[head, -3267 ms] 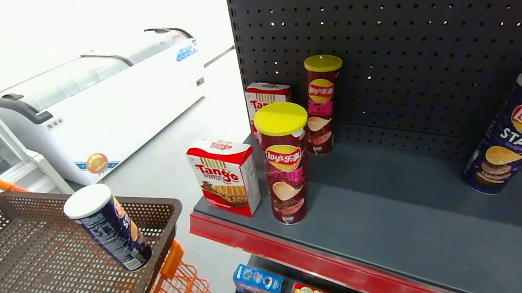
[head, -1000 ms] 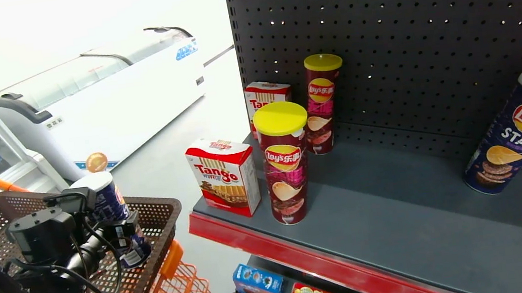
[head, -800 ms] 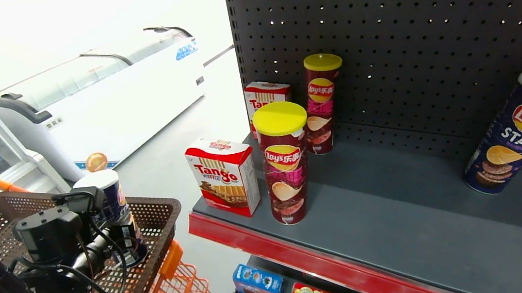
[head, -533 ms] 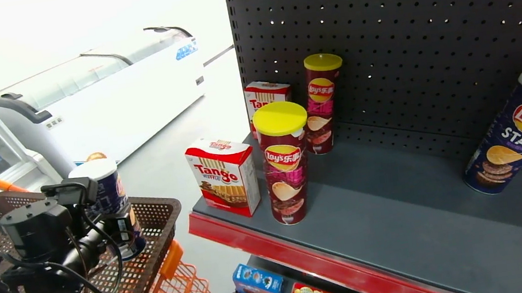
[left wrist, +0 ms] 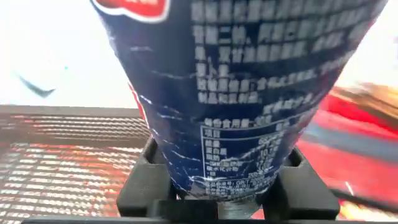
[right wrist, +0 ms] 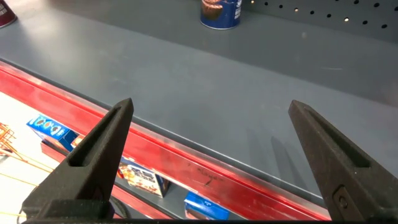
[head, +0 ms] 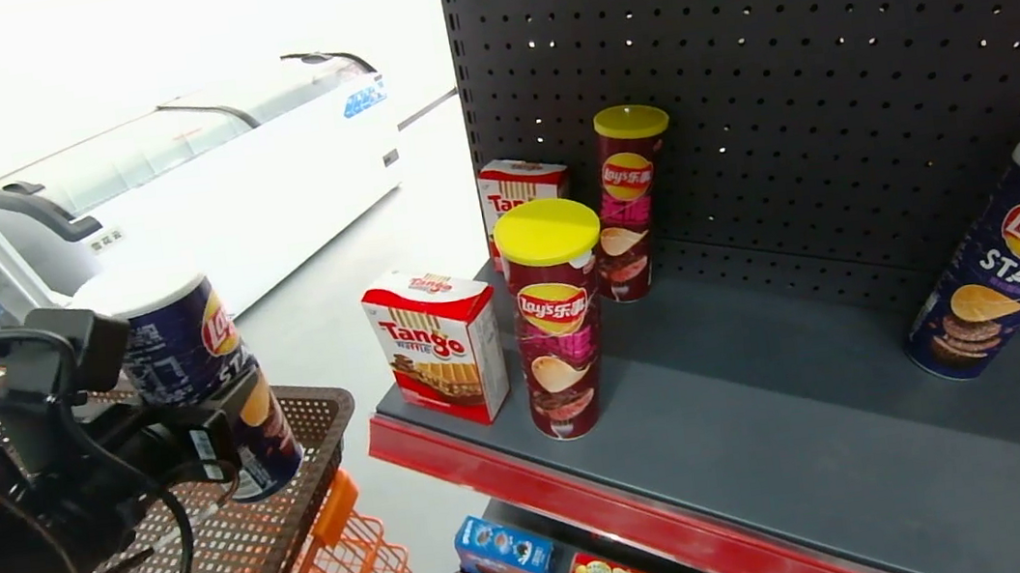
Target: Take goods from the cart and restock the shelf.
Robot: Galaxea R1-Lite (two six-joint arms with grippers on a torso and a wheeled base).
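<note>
The left gripper (left wrist: 222, 186) is clamped on the lower body of the dark blue chip can (head: 187, 350), with one black finger pressed against each side. The can is topped by a white lid, printed with a red and yellow logo and a picture of chips on its front, and covered in small white text on its back. It is held tilted over the brown perforated basket (head: 302, 419) of the orange cart (head: 358, 558), at the basket's corner nearest the shelf; whether its base is clear of the mesh cannot be told. The right gripper (right wrist: 214, 155) is spread wide, with nothing between its fingers, over the front part of the grey shelf (head: 778, 409), which is edged in red. On that shelf two maroon cans (head: 558, 319) with yellow lids are set upright, one behind the other, with two red and white wafer boxes (head: 439, 344) beside them. Well apart from these, a second blue can (head: 1004, 265) is standing upright near the black pegboard (head: 783, 49). On the lower shelf, small boxes (head: 504, 552) are laid.
</note>
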